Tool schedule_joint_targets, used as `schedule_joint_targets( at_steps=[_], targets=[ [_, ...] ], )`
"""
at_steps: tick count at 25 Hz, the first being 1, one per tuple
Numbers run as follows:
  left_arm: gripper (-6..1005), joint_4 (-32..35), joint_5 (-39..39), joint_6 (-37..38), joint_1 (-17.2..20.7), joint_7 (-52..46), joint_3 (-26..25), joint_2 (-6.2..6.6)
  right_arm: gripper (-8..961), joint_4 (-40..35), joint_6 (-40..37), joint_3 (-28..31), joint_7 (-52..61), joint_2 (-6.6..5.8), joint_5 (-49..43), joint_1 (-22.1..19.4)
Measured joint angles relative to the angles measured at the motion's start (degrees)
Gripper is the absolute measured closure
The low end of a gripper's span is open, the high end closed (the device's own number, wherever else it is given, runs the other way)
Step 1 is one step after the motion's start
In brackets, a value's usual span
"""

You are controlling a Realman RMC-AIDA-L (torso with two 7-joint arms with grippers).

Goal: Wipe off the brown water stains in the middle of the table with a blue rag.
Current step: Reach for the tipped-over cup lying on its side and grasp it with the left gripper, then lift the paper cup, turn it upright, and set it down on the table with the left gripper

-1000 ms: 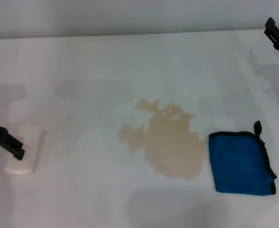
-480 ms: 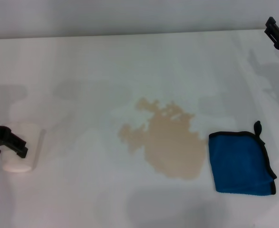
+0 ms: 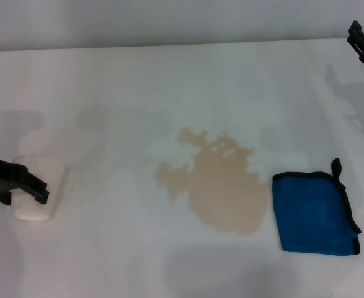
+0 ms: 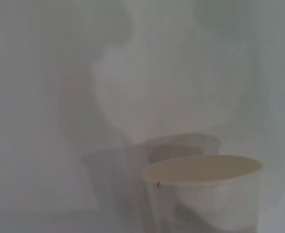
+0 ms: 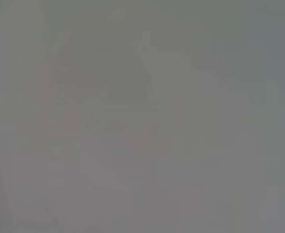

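Observation:
The brown water stains (image 3: 222,186) form a tan ragged puddle in the middle of the white table (image 3: 138,87). The blue rag (image 3: 315,212) lies flat just right of the puddle, its black loop at the far corner. Neither gripper touches it. My left gripper (image 3: 26,186) is at the table's left edge, closed around a white cup (image 3: 36,208). The cup's open rim also shows in the left wrist view (image 4: 205,194). My right gripper (image 3: 363,45) is at the far right, well away from the rag, and only partly in view.
Grey shadows of the arms fall on the table at the left, front and far right. The right wrist view shows only a plain grey surface.
My left gripper and the white cup have moved a little to the right together. The rag, the puddle and the right gripper have not moved.

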Motion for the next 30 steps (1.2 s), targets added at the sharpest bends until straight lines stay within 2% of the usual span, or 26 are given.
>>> schedule_joint_targets(
  at_steps=[30],
  targets=[
    [257, -0.24, 0.02, 0.92, 1.51, 0.0, 0.05, -0.3, 113, 0.04, -0.41, 0.27, -0.1, 0.0, 0.0, -0.4]
  ],
)
